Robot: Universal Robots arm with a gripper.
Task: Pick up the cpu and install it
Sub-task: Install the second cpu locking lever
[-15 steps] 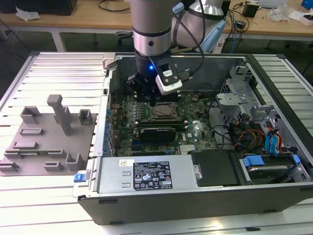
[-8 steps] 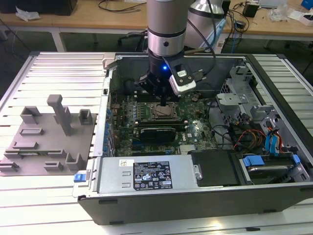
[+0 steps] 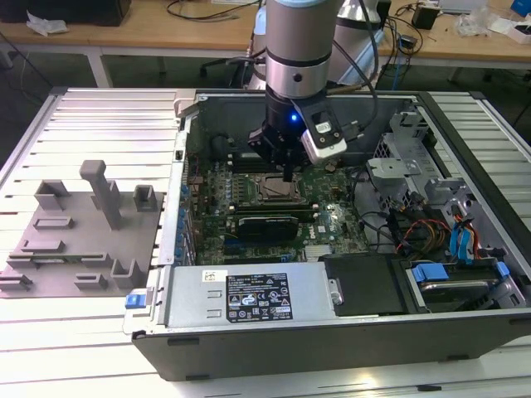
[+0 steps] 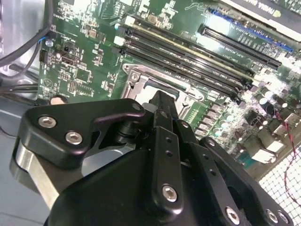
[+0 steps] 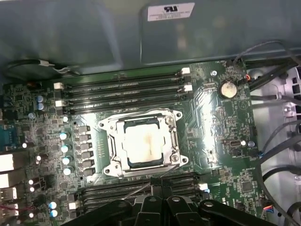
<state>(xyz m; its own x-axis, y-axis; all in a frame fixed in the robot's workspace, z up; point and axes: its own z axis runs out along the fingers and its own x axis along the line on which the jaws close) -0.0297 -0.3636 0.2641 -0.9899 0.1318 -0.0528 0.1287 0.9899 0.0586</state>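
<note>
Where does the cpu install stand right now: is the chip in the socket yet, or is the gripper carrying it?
Looks placed: in the first wrist view the pale silvery square cpu lies inside the metal-framed socket of the green motherboard. In hand: nothing visible; the black gripper hangs right above the socket. Left: I cannot tell whether the chip is fully seated or the frame latched.

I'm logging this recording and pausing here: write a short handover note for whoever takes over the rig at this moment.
Gripper: inside the open computer case, hovering just above the socket on the green board; nothing visibly held.
The cpu: pale square chip lying flat in the socket's metal frame, seen in the first wrist view.
Grey tray: outside the case, on the exterior view's left.
Done: cpu appears placed in the socket.
Left: whether it is fully seated or latched cannot be told; verify.
</note>
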